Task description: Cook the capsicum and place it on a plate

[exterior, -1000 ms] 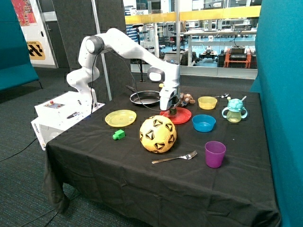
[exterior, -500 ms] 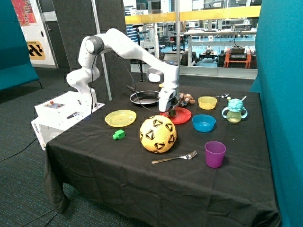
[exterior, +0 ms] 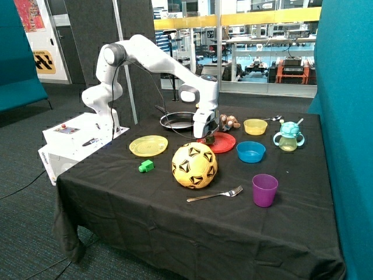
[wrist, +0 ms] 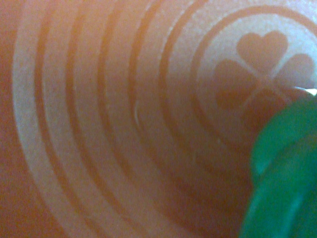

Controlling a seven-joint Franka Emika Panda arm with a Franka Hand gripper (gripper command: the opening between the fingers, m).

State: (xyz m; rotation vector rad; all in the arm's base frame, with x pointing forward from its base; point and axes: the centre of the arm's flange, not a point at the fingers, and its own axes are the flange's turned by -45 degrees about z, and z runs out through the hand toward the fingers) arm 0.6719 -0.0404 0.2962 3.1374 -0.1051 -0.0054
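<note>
Capsicum (wrist: 282,173): I see it as a dark green lobed shape filling 1 corner of the wrist view, right over the ringed surface of the red plate; in the outside view it is only a small dark spot under the gripper, at the plate's edge nearest the pan.

Red plate (exterior: 221,142): flat on the black tablecloth, between the pan and the blue bowl; its raised rings and a 4-leaf clover emblem (wrist: 262,72) fill the wrist view (very close to the camera).

Gripper (exterior: 208,136): low over the plate's pan-side edge, pointing straight down. I cannot tell from either view whether it is holding the capsicum.

Capsicum contact: I cannot tell whether it rests on the plate or hangs just above it.

Pan (exterior: 179,121): dark frying pan just behind the gripper, nothing visible in it from my angle.

Yellow ball (exterior: 194,165): in front of the plate, near it.

Yellow plate (exterior: 148,145): beside the ball, with a bright green blocky toy (exterior: 145,166) just in front of it.

Blue bowl (exterior: 250,151): just beside the red plate.

Other items: yellow bowl (exterior: 255,126), sippy cup (exterior: 288,137), purple cup (exterior: 264,190), fork (exterior: 214,195) (all apart from the gripper).
</note>
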